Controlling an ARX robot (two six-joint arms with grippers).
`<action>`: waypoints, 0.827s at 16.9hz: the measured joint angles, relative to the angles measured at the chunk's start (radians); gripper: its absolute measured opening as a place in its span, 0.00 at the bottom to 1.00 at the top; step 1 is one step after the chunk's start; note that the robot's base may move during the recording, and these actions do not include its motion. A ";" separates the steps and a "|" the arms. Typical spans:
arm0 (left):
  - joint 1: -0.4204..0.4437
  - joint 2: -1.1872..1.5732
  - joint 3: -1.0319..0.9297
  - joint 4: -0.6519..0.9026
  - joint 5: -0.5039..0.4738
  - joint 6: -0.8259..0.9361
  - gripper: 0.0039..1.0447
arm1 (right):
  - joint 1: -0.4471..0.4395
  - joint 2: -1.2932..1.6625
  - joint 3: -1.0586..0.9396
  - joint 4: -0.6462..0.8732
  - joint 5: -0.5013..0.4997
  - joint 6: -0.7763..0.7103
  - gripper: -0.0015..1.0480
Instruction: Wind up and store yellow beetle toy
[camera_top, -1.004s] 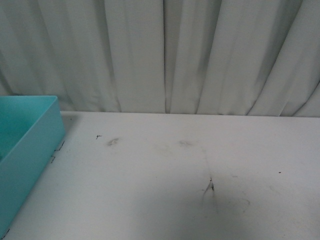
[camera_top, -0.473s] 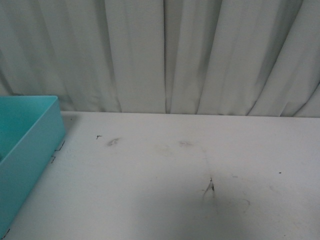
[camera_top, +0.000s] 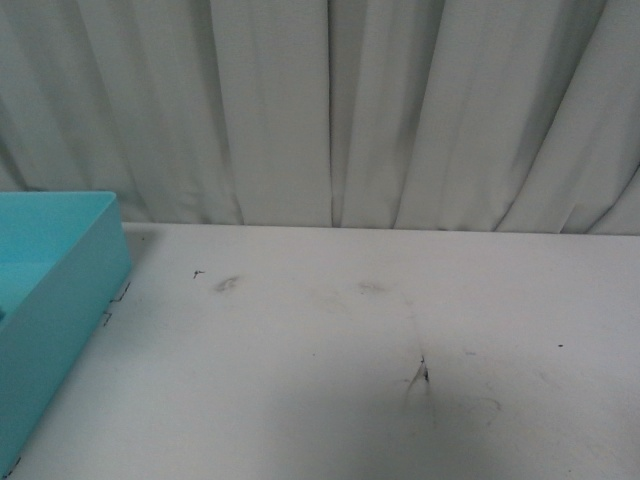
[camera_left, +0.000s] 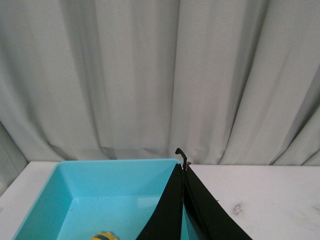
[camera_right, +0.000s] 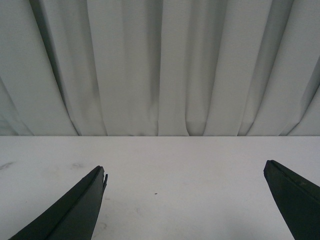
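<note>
A: How was the yellow beetle toy (camera_left: 104, 236) seen?
B: Only a yellow sliver with dark stripes was shown, lying inside the turquoise bin (camera_left: 65, 186) at the table's (camera_top: 330, 340) left.
A: And the fingers?
B: The left gripper's (camera_left: 183, 212) were pressed together, empty; the right gripper's (camera_right: 185, 200) were spread wide above bare tabletop. No writing could be read.

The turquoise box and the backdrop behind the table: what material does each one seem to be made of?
The turquoise box looks like moulded plastic: smooth, even-coloured walls with a soft sheen. The backdrop seems to be matte white fabric, since it hangs in vertical folds.
</note>
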 joint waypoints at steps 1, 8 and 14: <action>-0.024 -0.041 -0.031 0.011 -0.021 -0.008 0.02 | 0.000 0.000 0.000 0.000 0.000 0.000 0.94; -0.211 -0.332 -0.240 -0.087 -0.208 -0.010 0.01 | 0.000 0.000 0.000 0.000 0.000 0.000 0.94; -0.214 -0.458 -0.280 -0.169 -0.215 -0.010 0.01 | 0.000 0.000 0.000 0.000 0.000 0.000 0.94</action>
